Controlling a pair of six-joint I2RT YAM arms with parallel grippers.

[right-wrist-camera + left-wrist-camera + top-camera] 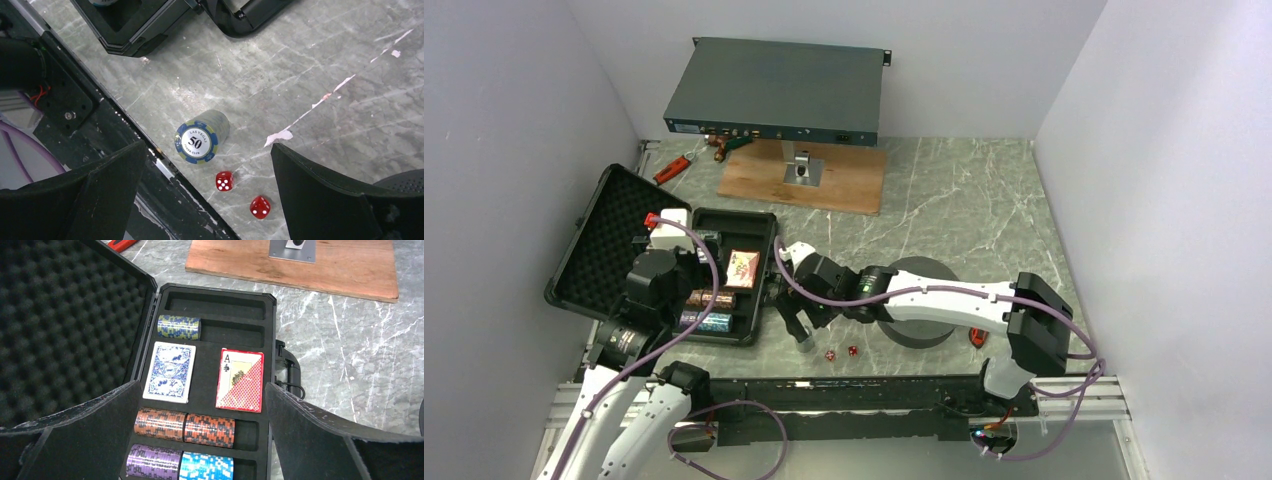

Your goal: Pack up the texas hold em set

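**Grey marbled tabletop, poker case open at frame left**

Grey veined stone covers the table, boxed in by pale walls. At the left of the overhead view the black briefcase lies open, its foam-lined lid thrown back toward the left wall.

The left gripper hangs over the tray with its fingers spread wide and nothing between them. Its wrist view shows a blue-backed deck and a red deck lying side by side in the middle slots. A green-and-blue chip stack lies in a row above them. Below them sit two orange stacks, then a purple stack touching a light blue stack.

The right gripper is also spread wide and grips nothing. It hovers over the bare stone just right of the case in the overhead view. Beneath it a blue chip stack marked 50 stands upright, with two red dice just below it in the frame, all outside the case.

A dark grey foam ring sits under the right arm. At the back, a flat grey rack box stands raised above a wooden board.
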